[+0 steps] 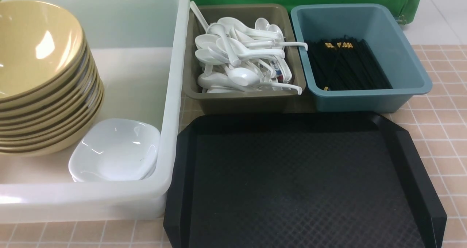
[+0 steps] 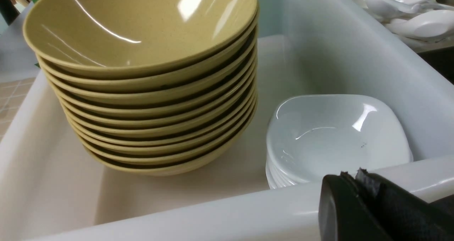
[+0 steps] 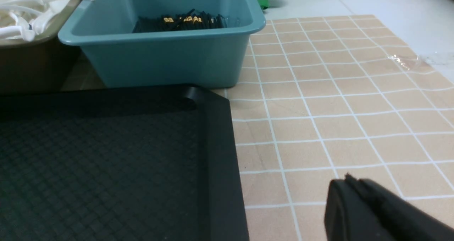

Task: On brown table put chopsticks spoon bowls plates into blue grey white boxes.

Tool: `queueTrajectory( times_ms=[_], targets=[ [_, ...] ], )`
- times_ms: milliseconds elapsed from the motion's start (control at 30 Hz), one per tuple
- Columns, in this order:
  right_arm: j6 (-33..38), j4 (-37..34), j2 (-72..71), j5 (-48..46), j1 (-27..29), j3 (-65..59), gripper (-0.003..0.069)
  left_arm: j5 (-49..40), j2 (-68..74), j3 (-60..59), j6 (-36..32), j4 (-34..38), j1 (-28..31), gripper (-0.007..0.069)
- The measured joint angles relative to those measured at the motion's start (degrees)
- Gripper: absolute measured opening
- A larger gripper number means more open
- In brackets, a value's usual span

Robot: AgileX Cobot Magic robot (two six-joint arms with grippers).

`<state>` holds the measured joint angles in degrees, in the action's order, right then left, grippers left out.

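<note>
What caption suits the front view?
Sorted tableware: bowls and plates in white box, spoons in grey, chopsticks in blue.

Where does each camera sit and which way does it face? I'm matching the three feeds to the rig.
Front view: between the arms, looking forward and down over the white box, grey box, blue box and black tray; no arm shows.
Left wrist view: just outside the white box's rim, facing the yellow bowls and white plates; left hand shut.
Right wrist view: low over the brown table, facing the blue box; right hand shut.
Shared: both wrist views catch the spoons.
</note>
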<state>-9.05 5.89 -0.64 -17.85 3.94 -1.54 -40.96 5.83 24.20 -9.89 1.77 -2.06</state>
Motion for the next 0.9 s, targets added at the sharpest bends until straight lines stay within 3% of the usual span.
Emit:
queueTrajectory(
  times_ms=[100,233,367,900],
  targets=[
    [0.0,0.0,0.0,-0.1,0.0,0.0,0.0053,4.6,-0.6,-4.2,0.1,0.4,0.0,0.0001],
    [0.0,0.0,0.0,-0.1,0.0,0.0,0.0057,18.2,-3.5,-13.4,0.2,0.6,0.1,0.0001],
    [0.0,0.0,0.0,-0.1,0.0,0.0,0.0061,24.0,-6.3,-21.7,0.7,1.9,1.1,0.0001],
    [-0.2,0.0,0.0,-0.1,0.0,0.0,0.0077,23.1,-6.5,-25.7,5.0,3.7,1.2,0.0001]
  ],
)
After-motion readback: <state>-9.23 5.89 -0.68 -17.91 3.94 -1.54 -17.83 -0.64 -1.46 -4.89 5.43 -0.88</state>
